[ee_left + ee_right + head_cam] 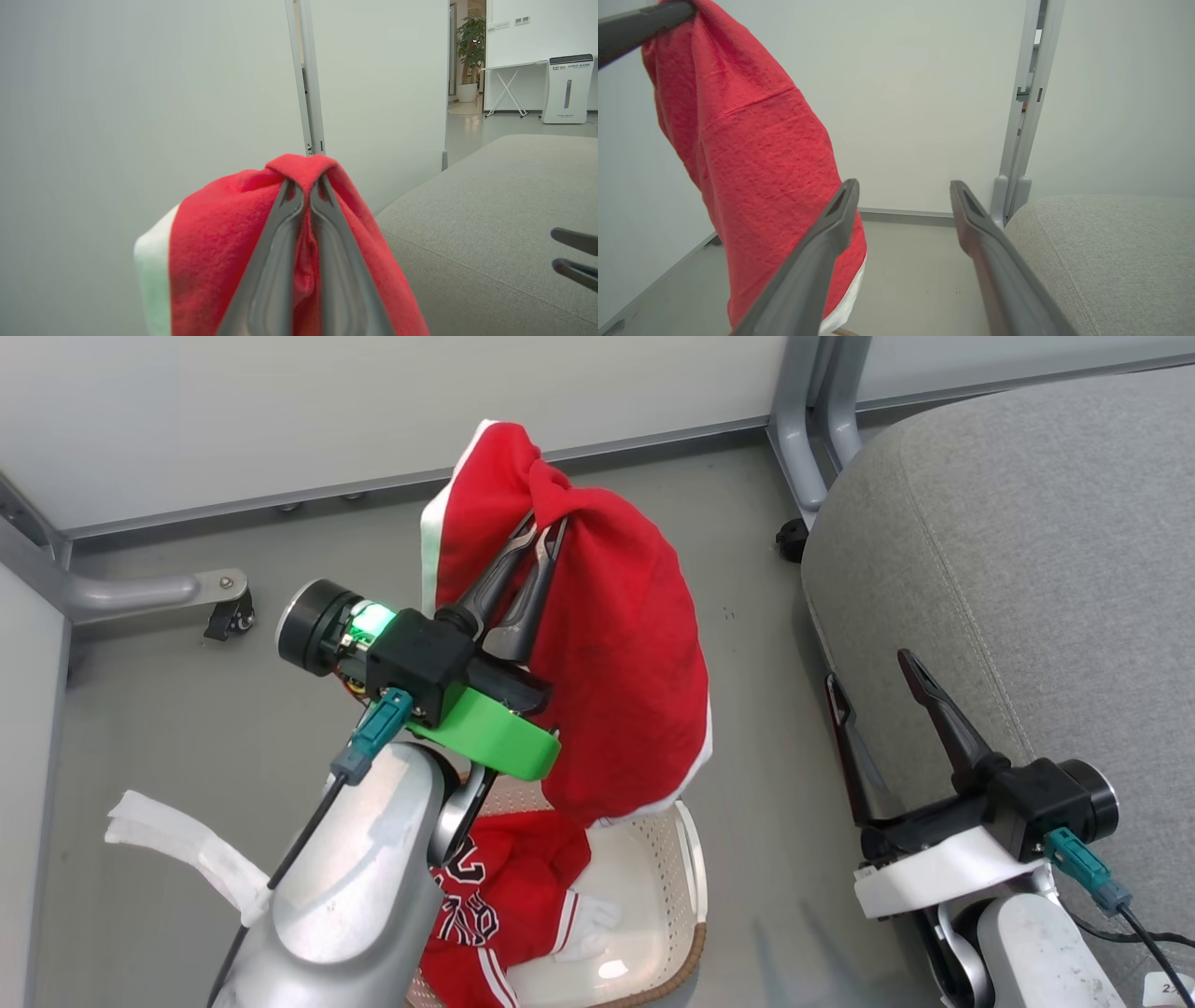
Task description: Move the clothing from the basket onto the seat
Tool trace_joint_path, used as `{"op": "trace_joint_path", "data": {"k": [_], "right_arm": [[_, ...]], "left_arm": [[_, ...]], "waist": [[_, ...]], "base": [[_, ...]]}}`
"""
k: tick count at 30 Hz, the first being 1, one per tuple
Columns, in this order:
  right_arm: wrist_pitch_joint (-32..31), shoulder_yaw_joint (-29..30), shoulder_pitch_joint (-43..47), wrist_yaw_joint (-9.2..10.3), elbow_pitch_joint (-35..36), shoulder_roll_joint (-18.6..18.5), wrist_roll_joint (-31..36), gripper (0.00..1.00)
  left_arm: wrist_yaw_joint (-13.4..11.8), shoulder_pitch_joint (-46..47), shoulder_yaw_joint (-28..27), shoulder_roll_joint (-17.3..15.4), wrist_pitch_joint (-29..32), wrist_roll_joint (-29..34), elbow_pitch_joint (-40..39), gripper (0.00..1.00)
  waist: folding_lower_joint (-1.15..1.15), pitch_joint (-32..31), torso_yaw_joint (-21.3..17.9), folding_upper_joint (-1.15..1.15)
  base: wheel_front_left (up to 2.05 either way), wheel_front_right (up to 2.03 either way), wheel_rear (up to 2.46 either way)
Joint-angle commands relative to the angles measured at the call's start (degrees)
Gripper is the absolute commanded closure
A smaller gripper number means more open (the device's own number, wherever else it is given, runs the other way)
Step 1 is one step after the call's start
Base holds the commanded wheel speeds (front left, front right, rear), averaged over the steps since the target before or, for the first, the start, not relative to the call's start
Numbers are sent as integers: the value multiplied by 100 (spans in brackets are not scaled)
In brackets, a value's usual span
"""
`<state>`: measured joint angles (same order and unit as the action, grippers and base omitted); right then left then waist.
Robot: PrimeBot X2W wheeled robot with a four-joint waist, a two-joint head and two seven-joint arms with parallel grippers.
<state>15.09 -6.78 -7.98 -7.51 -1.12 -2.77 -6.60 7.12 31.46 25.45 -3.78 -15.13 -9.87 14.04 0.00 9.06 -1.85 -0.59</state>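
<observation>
Grey floor [233, 728], left gripper [548, 527] pinching plain red garment [625, 653] above basket [689, 882], right gripper [868, 670] spread wide, empty, beside seat [1027, 523].

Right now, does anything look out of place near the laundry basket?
Only a crumpled white strip, left of the cream perforated plastic basket beside the pale left forearm: attached to it, unidentifiable. Nothing else stands out.

The head view looks steeply down from above both arms, with the basket [653, 873] near and the seat [1027, 523] to the right. The left wrist view looks level along the left end effector [306, 186], close against the garment [210, 242]. The right wrist view looks from lower along the right end effector [904, 186], and both wrist views share garment, seat and post [1024, 116].
</observation>
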Motion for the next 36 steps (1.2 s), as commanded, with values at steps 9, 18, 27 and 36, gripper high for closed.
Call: {"op": "trace_joint_path", "data": {"k": [9,18,27,36], "right_arm": [[12,-411,-74,4,276,-19,-71,0],[12,-1295,-579,4,274,-21,13,0],[12,-1567,-1197,5,-238,-22,439,0],[12,-1483,-1410,5,-804,-20,576,0]], "left_arm": [[28,-77,118,38,-3,79,-172,100],[34,-40,224,63,-3,96,-172,100],[36,114,454,87,-3,58,-228,100],[-91,127,838,91,-3,-200,-392,100]], "waist": [[0,-40,2,59],[0,41,28,59],[0,218,92,59],[0,232,106,59]], "base": [[0,0,0],[0,0,0],[0,0,0],[0,0,0]]}}
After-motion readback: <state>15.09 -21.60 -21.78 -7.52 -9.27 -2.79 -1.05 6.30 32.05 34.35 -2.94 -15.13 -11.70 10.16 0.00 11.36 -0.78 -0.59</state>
